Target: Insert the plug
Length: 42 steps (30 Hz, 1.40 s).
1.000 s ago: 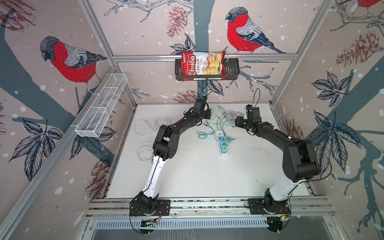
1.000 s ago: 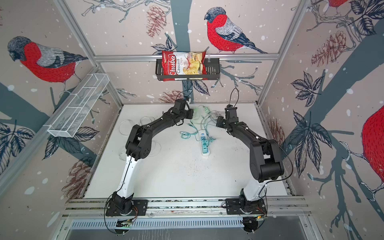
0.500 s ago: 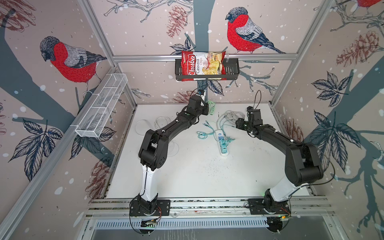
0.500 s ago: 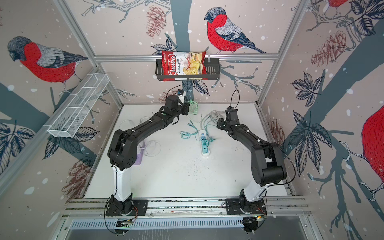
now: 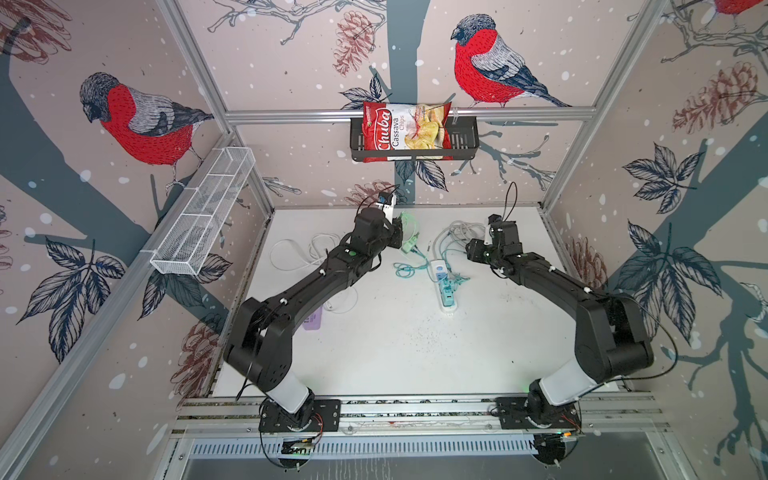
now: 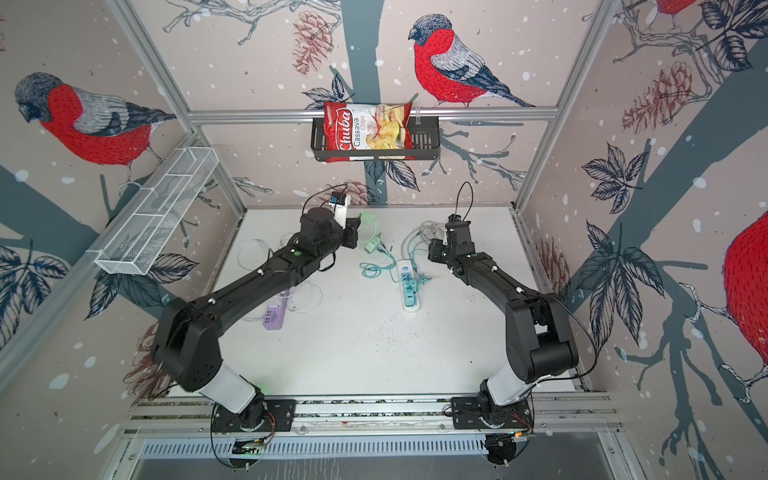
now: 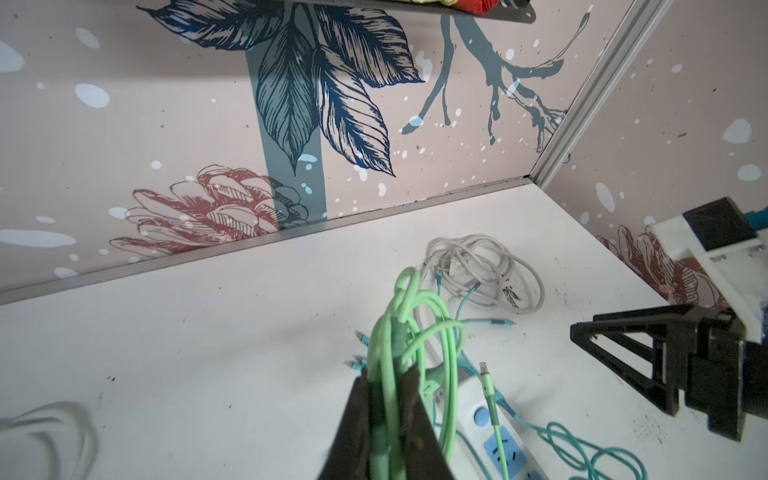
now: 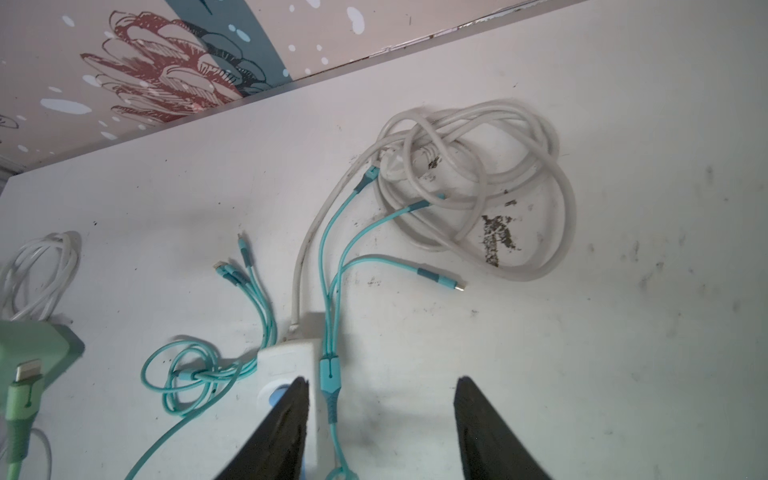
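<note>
At upper centre in a top view, the left gripper [image 5: 400, 233] is clamping the green cable [image 7: 388, 345], its plug [image 5: 409, 246] dangling near the power strip [image 5: 443, 282]; the right gripper [image 8: 380, 384] is standing open, empty. Hanging loose, it seems, the plug is risking twisting past the socket.

papered cell walls [image 5: 291, 174]: pale beige-pink with red-breasted grey birds, navy leaves, rust pine cones, white flecks
flat tabletop [image 5: 395, 357]: white, dotted with dark specks
looped cable bundle [image 7: 390, 353]: mint green
plastic power strip [image 5: 439, 274]: white with blue sockets
thin split-end cables [image 8: 195, 374]: teal
thick coiled cord [image 8: 478, 187]: dingy grey-white
crisp bag [image 5: 405, 131]: red, white lettering, yellow chips
small flat hub [image 6: 274, 319]: lilac
wire mesh basket [image 5: 203, 220]: white
</note>
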{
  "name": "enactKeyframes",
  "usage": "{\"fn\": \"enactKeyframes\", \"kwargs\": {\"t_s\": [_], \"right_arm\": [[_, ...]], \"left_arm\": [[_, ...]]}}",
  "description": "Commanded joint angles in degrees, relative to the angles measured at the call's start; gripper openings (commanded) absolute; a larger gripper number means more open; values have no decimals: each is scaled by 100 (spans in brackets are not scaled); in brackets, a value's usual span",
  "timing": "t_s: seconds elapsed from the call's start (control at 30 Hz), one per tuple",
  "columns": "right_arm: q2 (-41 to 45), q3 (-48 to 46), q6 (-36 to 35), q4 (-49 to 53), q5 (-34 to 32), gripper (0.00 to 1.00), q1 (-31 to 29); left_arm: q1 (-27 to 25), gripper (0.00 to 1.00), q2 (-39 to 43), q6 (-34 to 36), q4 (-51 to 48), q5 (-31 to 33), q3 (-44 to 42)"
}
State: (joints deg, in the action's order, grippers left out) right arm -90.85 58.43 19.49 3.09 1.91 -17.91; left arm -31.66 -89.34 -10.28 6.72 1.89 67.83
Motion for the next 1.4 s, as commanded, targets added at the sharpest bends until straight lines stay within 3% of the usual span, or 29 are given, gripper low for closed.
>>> {"fn": "enactKeyframes", "kwargs": {"t_s": [0.0,0.4,0.63,0.93,1.17,1.27,1.37], "right_arm": [[95,-66,13,-57,-174,57,-211],[121,-362,396,-166,-643,58,-1519],[164,-405,336,-146,-1122,59,-2312],[351,-326,350,137,-1789,59,-2599],[454,-332,328,361,-2190,65,-2603],[478,-333,329,418,-2232,66,-2612],[554,-350,364,466,-2354,67,-2620]], "left_arm": [[-33,0,485,-149,0,287,-668],[-290,0,1762,-691,489,318,-2981],[-363,0,2113,-919,705,426,-3733],[-778,1,2107,-1013,1130,204,-4273],[-1040,39,1826,-1112,983,180,-4270],[-1053,50,1806,-1114,954,103,-4218],[-1068,53,1905,-1119,897,5,-4178]]}}
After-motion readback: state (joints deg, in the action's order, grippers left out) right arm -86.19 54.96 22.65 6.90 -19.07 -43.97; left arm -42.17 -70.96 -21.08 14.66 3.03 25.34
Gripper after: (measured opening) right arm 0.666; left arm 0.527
